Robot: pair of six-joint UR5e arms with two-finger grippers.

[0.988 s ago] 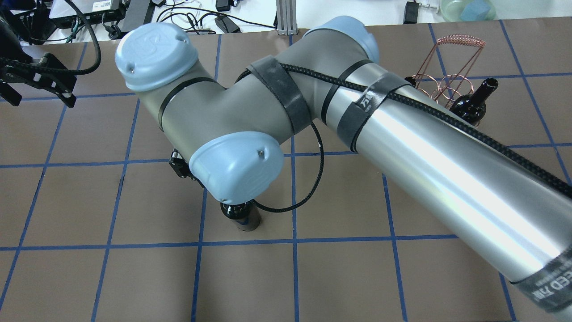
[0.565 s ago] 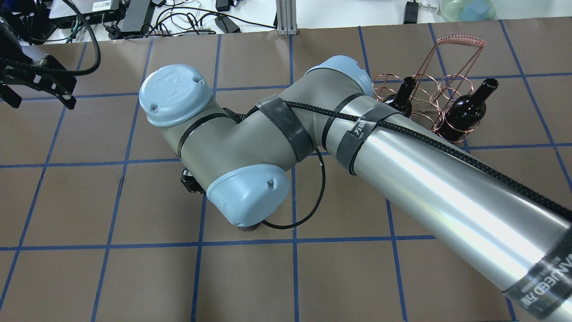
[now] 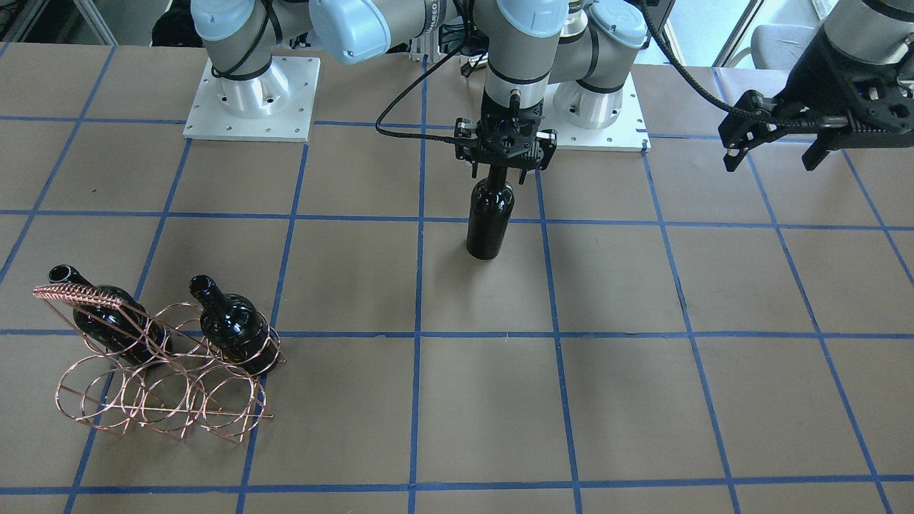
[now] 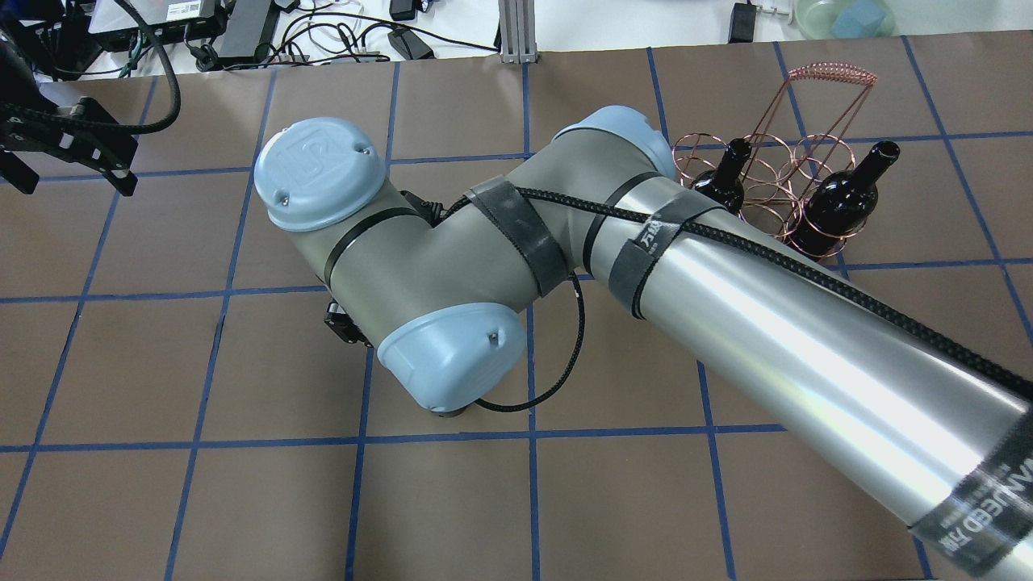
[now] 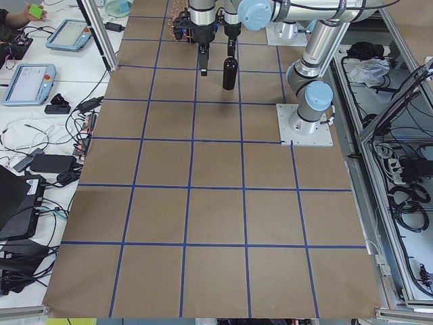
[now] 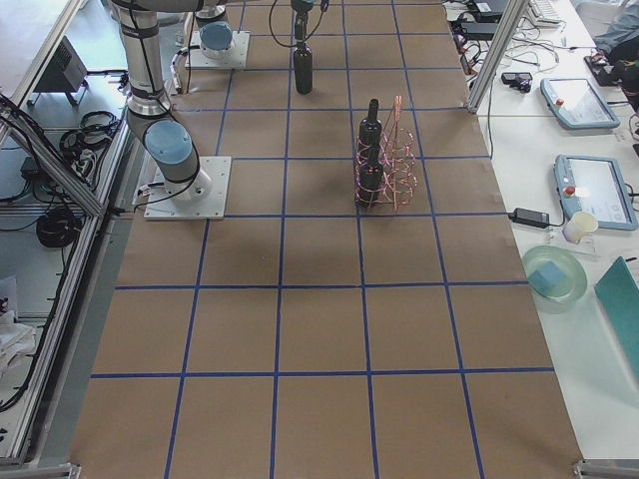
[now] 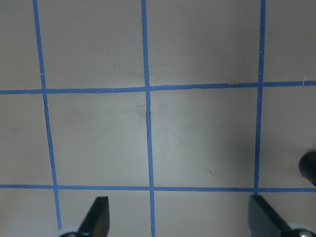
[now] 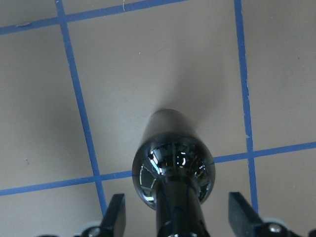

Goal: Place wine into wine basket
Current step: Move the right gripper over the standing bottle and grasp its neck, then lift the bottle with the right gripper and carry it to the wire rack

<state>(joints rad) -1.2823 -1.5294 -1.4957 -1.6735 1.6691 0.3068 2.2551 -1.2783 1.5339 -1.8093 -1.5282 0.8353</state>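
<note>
A black wine bottle (image 3: 490,221) stands upright on the brown table, near the robot's base. My right gripper (image 3: 505,165) is down over its neck. In the right wrist view the bottle (image 8: 173,168) stands between the two fingers (image 8: 117,212), with gaps on both sides, so the right gripper (image 8: 178,210) is open. In the overhead view the right wrist hides this bottle. The copper wire basket (image 3: 161,400) stands far off and holds two other black bottles (image 3: 107,314) (image 3: 232,325); it also shows in the overhead view (image 4: 831,77). My left gripper (image 3: 772,160) hangs open and empty at the far side.
The brown table (image 3: 643,400) is ruled into squares with blue tape. The right arm's large silver link (image 4: 807,347) crosses the overhead view. Cables and power bricks (image 4: 242,32) lie beyond the far edge. The left wrist view shows bare table between the fingertips (image 7: 98,212).
My right arm has come down over the standing bottle, which showed below the wrist a second ago and is now covered. The left arm has barely moved.
</note>
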